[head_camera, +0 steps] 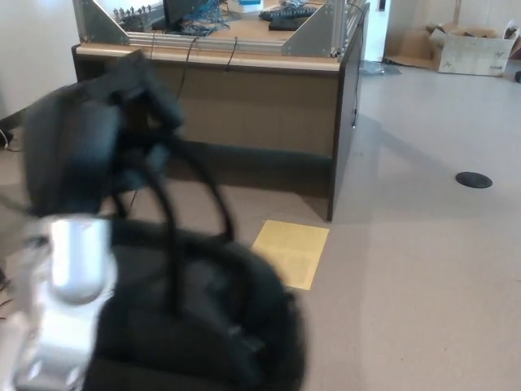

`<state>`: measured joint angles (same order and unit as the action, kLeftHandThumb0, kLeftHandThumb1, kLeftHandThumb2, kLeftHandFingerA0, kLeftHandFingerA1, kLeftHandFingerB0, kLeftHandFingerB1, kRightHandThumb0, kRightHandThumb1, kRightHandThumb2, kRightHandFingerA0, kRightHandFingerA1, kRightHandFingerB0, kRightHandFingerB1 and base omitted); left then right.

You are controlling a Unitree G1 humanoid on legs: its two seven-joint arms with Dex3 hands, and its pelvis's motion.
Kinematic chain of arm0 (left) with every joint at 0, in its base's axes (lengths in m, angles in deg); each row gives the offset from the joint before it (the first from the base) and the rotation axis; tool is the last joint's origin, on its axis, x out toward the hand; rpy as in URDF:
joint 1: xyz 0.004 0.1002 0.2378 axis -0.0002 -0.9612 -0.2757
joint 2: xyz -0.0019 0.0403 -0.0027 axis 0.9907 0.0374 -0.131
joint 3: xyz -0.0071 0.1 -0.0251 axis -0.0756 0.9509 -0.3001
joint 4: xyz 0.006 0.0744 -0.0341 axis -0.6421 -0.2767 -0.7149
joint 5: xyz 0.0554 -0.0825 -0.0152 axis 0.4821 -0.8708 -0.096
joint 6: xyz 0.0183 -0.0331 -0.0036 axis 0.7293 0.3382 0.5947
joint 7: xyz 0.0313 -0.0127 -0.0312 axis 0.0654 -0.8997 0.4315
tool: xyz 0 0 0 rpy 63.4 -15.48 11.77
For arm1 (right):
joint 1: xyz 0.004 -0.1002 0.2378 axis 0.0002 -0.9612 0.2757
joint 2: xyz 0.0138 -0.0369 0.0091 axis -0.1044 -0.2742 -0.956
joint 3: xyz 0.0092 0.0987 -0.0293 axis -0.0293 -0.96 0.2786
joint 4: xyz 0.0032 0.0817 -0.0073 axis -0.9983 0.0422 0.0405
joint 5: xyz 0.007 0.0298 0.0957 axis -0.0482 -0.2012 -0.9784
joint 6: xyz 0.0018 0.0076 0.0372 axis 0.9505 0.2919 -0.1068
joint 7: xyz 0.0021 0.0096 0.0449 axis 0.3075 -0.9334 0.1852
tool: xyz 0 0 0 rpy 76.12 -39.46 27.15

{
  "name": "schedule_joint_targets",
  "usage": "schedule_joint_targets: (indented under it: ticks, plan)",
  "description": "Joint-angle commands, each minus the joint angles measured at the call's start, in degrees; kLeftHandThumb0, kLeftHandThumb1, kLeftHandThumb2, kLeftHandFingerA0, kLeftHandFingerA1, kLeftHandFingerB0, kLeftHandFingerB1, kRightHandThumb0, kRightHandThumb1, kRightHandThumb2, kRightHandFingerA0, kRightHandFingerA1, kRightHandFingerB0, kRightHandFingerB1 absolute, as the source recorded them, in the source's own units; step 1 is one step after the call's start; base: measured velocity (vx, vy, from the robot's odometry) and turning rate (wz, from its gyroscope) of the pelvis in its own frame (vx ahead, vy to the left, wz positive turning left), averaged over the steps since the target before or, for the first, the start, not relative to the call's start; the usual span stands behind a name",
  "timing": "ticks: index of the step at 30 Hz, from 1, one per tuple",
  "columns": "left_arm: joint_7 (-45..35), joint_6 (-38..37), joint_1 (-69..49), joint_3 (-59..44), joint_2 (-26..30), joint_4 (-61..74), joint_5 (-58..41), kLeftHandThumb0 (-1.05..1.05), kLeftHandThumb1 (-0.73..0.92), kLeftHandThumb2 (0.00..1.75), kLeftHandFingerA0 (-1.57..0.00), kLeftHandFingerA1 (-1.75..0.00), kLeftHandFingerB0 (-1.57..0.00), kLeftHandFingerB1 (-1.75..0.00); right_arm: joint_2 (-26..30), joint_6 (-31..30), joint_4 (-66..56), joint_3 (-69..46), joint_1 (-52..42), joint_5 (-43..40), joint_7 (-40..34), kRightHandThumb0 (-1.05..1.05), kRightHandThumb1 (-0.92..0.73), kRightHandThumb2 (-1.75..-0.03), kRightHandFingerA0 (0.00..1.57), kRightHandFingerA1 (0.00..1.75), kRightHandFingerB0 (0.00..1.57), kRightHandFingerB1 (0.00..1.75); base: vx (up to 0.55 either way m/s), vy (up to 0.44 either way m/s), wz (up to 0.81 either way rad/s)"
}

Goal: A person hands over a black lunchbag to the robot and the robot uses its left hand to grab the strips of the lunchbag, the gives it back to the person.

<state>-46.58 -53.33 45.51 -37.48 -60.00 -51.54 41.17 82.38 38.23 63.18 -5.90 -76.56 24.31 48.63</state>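
Left hand [77,155] fist-closed around strips [183,183], black lunchbag [187,318] hanging below at picture left; bag looks soft, light, swings easily; strips the only sensible hold; right hand unseen

No text, label or number seems readable anywhere, as far as the blur allows.

The room is bright, with soft, even light. The left hand [89,147] and the black lunchbag [195,326] look smeared and fuzzy, while the desk [244,106] and the floor [423,269] look sharp. A dark shadow lies under the desk.
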Motion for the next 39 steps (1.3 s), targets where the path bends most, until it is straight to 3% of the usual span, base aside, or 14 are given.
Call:
schedule_joint_targets:
  ticks: [1,2,3,4,7,8,9,17,20,22,23,27,28,39]
  plan:
    - [10.0,-23.2,-15.4,-13.3,4.4,13.4,-5.0,-0.2,0.65,0.59,-0.98,-1.75,-0.68,-1.75,1.8,-0.4,1.2,-1.5,-0.1,-1.6,0.9,-0.57,-0.52,-0.86,0.58,0.62,0.32,0.48,0.0,0.0,0.0]
    - [10.1,-23.8,-17.7,-14.0,4.1,14.5,-4.9,-0.2,0.65,0.59,-0.98,-1.75,-0.68,-1.75,1.8,-0.7,1.1,-1.4,-0.1,-1.5,0.9,-0.57,-0.52,-0.86,0.58,0.62,0.32,0.48,0.0,0.0,0.0]
    - [11.9,-27.9,-22.2,-15.7,4.2,15.0,-3.9,-0.24,0.47,0.83,-1.29,-1.49,-1.02,-1.35,2.0,-1.0,1.0,-1.3,-0.1,-1.3,0.9,-0.59,-0.53,-0.86,0.59,0.62,0.34,0.49,0.0,0.0,0.0]
    - [13.7,-30.4,-25.0,-16.6,3.8,15.2,-2.8,-0.15,0.61,0.59,-0.99,-1.75,-0.67,-1.75,2.3,-0.8,0.6,-1.3,-0.3,-1.1,0.8,-0.6,-0.53,-0.86,0.59,0.62,0.34,0.49,0.0,0.0,0.0]
    - [18.0,-35.6,-31.1,-19.1,3.4,14.9,0.4,-0.14,0.61,0.6,-0.98,-1.75,-0.67,-1.75,2.5,-0.2,1.0,-1.3,0.0,-1.0,0.8,-0.6,-0.53,-0.86,0.59,0.62,0.35,0.49,0.0,0.0,0.0]
    - [19.7,-38.3,-32.9,-20.1,3.3,14.1,1.3,-0.14,0.58,0.61,-0.98,-1.75,-0.68,-1.74,2.4,0.2,1.2,-1.4,0.1,-1.1,0.6,-0.57,-0.66,-0.6,0.66,0.53,0.43,0.37,0.0,0.0,0.0]
    - [21.4,-40.3,-36.3,-21.3,2.9,13.8,2.8,-0.17,0.58,0.63,-0.97,-1.75,-0.7,-1.72,2.4,0.4,1.3,-1.4,0.1,-1.0,0.4,-0.62,-0.52,-0.88,0.6,0.63,0.36,0.49,0.0,0.0,0.0]
    - [35.6,-47.3,-51.1,-24.3,1.5,9.3,13.6,-0.12,0.53,0.65,-0.97,-1.75,-0.67,-1.73,2.6,0.4,1.2,-1.1,0.1,-0.4,-0.3,-0.56,-0.67,-0.59,0.68,0.52,0.43,0.37,0.0,0.0,0.0]
    - [38.7,-47.8,-54.3,-24.3,2.7,6.7,15.7,-0.14,0.54,0.64,-0.93,-1.75,-0.67,-1.71,2.6,0.4,1.0,-1.3,-0.1,-0.8,0.1,-0.64,-0.53,-0.88,0.59,0.62,0.35,0.49,0.0,0.0,0.0]
    - [40.9,-48.9,-56.3,-23.5,3.8,3.1,16.7,-0.12,0.55,0.59,-0.89,-1.75,-0.7,-1.65,2.8,-0.2,0.7,-1.7,-0.3,-1.5,0.9,-0.59,-0.66,-0.59,0.66,0.52,0.42,0.36,0.0,0.0,0.0]
    - [41.7,-48.8,-56.4,-23.0,3.9,1.8,16.8,-0.1,0.53,0.62,-0.91,-1.75,-0.65,-1.74,2.8,-0.5,0.6,-1.9,-0.3,-1.8,1.2,-0.61,-0.53,-0.87,0.59,0.62,0.34,0.49,0.0,0.0,0.0]
    - [43.1,-50.7,-57.3,-21.3,5.4,-4.7,16.2,-0.07,0.53,0.57,-0.89,-1.75,-0.63,-1.73,2.4,-0.7,1.2,-2.1,0.0,-2.1,1.4,-0.61,-0.54,-0.87,0.59,0.62,0.35,0.49,0.0,0.0,0.0]
    - [43.9,-50.8,-57.5,-20.8,5.8,-5.9,16.7,-0.09,0.56,0.54,-0.85,-1.75,-0.66,-1.68,2.5,-0.5,1.2,-2.0,0.0,-1.9,1.2,-0.59,-0.67,-0.6,0.66,0.5,0.41,0.36,0.0,0.0,0.0]
    - [48.1,-51.2,-57.7,-19.4,7.6,-8.3,19.0,-0.09,0.56,0.54,-0.85,-1.75,-0.66,-1.68,2.5,-0.3,1.3,-1.9,0.0,-1.7,1.1,-0.59,-0.67,-0.6,0.66,0.5,0.41,0.36,0.0,0.0,0.0]
